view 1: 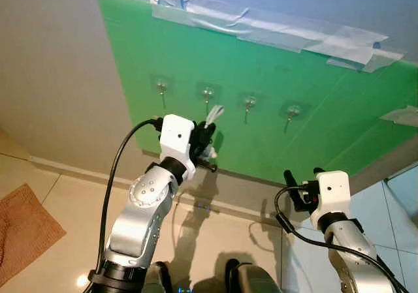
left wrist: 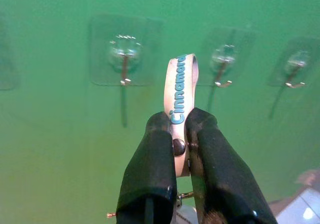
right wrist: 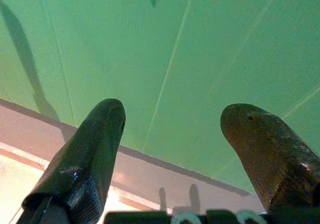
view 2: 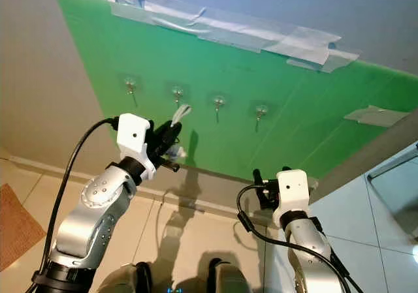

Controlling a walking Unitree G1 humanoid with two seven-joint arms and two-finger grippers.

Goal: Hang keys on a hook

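A green board [view 1: 313, 104] taped to the wall carries several clear adhesive hooks [view 1: 207, 94] in a row. My left gripper [view 1: 206, 136] is raised close below the hooks, shut on a white key strap [left wrist: 181, 92] with blue lettering; the strap's loop stands up between two hooks [left wrist: 123, 59] [left wrist: 221, 64] in the left wrist view. A bit of key metal [left wrist: 183, 196] peeks out under the fingers [left wrist: 150, 174]. My right gripper [view 1: 302, 174] hangs lower at the right, open and empty, pointing at the board's bottom edge [right wrist: 165, 164].
Pale tape strips [view 1: 274, 32] hold the board's top edge. A tiled floor [view 1: 78, 201] lies below with a brown mat [view 1: 23, 231] at the left. Pale floor tiles lie at the right.
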